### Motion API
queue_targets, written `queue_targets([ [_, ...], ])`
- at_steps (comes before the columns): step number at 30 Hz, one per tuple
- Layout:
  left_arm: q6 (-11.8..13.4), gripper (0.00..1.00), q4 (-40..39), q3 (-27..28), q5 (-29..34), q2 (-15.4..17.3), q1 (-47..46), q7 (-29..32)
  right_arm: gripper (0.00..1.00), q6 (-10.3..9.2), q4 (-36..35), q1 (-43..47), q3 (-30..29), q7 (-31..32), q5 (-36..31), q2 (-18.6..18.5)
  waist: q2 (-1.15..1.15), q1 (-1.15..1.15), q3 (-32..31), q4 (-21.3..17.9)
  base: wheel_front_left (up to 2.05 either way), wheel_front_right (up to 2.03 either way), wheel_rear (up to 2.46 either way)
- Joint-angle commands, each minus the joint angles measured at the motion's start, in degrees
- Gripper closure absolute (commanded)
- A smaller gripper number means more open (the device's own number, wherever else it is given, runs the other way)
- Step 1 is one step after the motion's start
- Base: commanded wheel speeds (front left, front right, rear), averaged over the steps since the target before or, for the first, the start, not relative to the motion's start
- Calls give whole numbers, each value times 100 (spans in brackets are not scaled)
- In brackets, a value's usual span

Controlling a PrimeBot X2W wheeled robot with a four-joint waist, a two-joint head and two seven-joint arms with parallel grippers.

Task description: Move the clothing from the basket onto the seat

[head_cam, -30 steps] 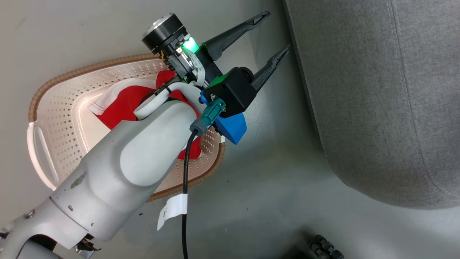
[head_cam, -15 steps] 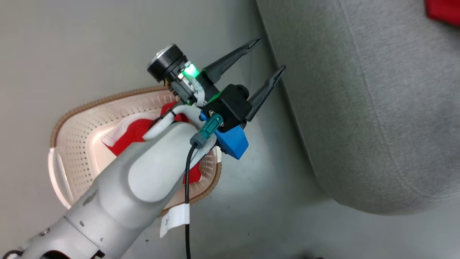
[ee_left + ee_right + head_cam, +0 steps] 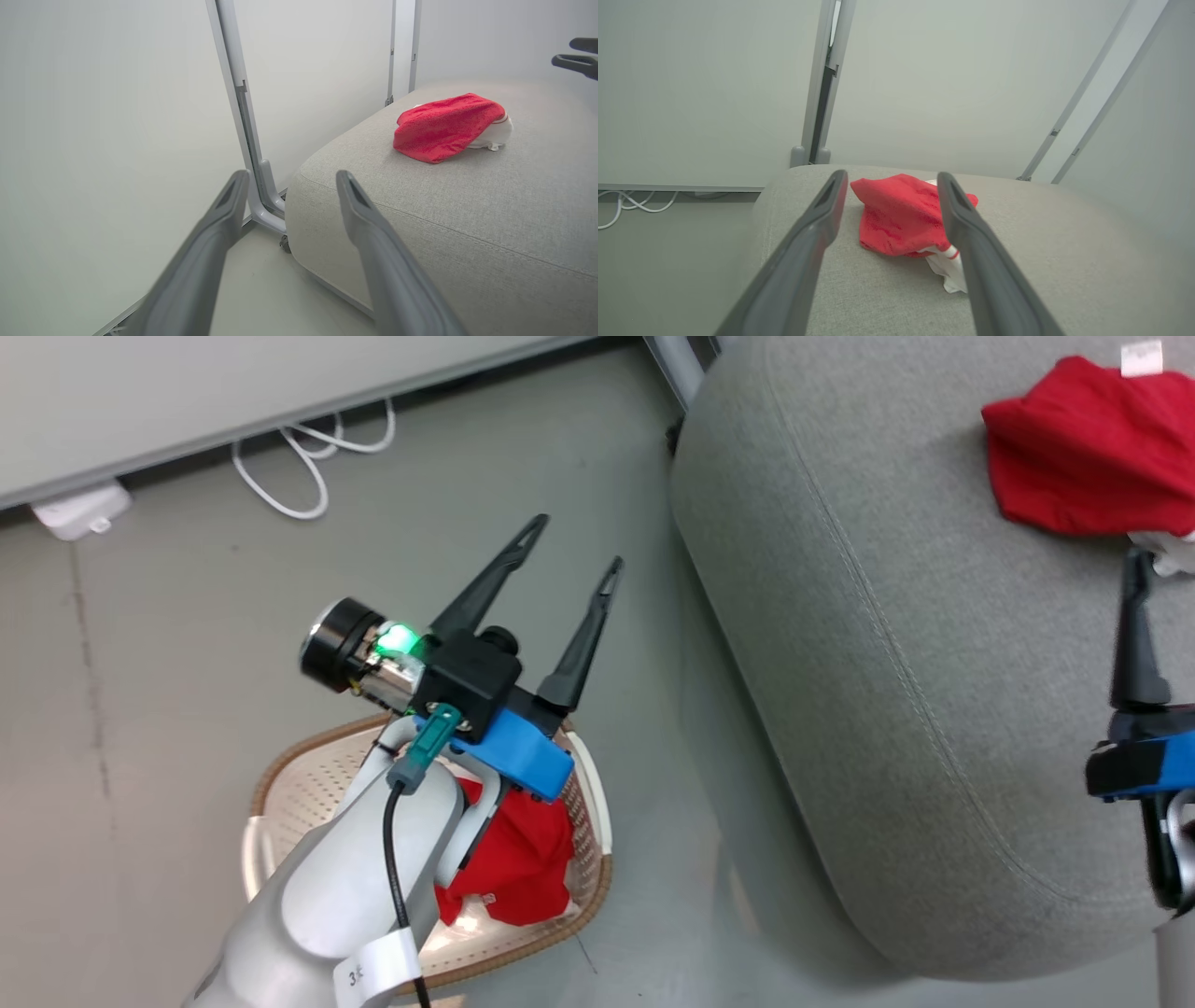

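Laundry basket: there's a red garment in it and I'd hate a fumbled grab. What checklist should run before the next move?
1. Left gripper open and empty: ok.
2. Right gripper open, apart from the white-trimmed red garment on the seat cushion: ok.
3. That garment lying wholly on the cushion: ok.
4. Laundry basket emptied: not ok, a second red garment lies in it.
5. Left gripper aimed down into the basket: not ok, its fingers point away over the floor.
6. Clear grasp spot on the second red garment: cannot tell, the left forearm covers part of it.
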Motion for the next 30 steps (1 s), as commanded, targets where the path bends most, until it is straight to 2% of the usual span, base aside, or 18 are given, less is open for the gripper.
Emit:
queue_targets([
  [1,93,0,-100,209,28,18,201,-26,0,1,-72,98,188,-22,70,45,0,1,-333,325,0,0,0],
  [3,111,0,-146,318,51,14,287,-25,0,1,-104,123,303,-22,99,69,0,1,-395,390,0,0,0],
  [13,250,0,-541,1569,199,-66,1219,-21,0,1,-233,319,1152,-22,227,220,0,1,-983,992,0,0,0],
  [23,76,0,-808,2510,505,-208,2116,-22,0,1,-127,814,1382,-22,336,479,0,1,-1422,1373,0,0,0],
  [30,-153,0,-1006,2979,670,-376,2692,-22,0,1,5,1198,1333,-22,421,619,0,1,-1720,1421,0,0,0],
])
